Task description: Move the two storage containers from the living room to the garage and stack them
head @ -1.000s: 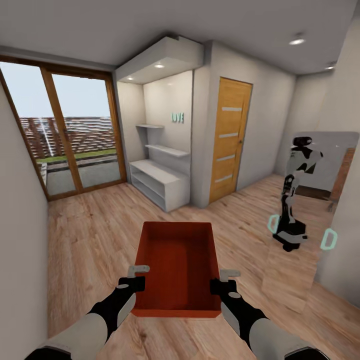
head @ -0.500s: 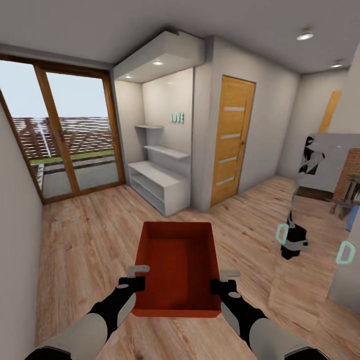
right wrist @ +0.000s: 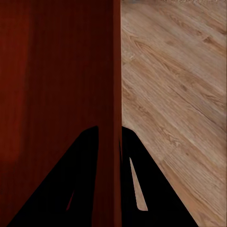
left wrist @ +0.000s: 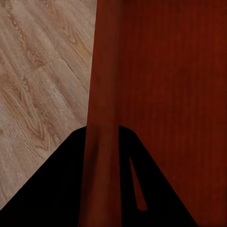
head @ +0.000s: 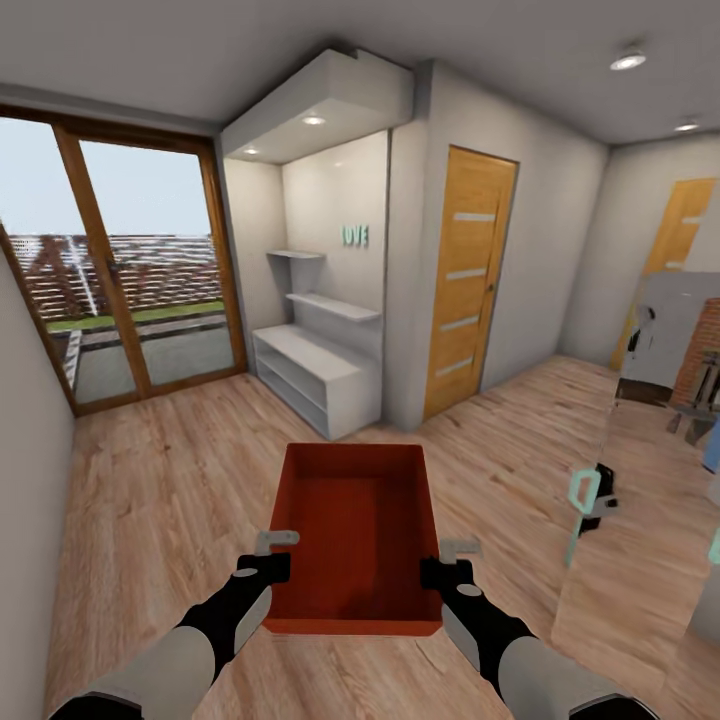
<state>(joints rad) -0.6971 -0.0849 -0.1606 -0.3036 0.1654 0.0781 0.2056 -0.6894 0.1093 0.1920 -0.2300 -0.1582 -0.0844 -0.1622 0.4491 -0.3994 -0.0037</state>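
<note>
We carry one storage container in front of us, above the wood plank floor. Our left claw is closed on its left wall and our right claw is closed on its right wall. Beyond the container stand a white shelf unit, a wooden door to its right, and glass doors to its left.

One word can be read: "LOVE", in small pale teal letters fixed to the white back wall of the shelving alcove, up near that wall's right edge and above the floating shelves. The first letter is faint. No other text is legible.
</note>
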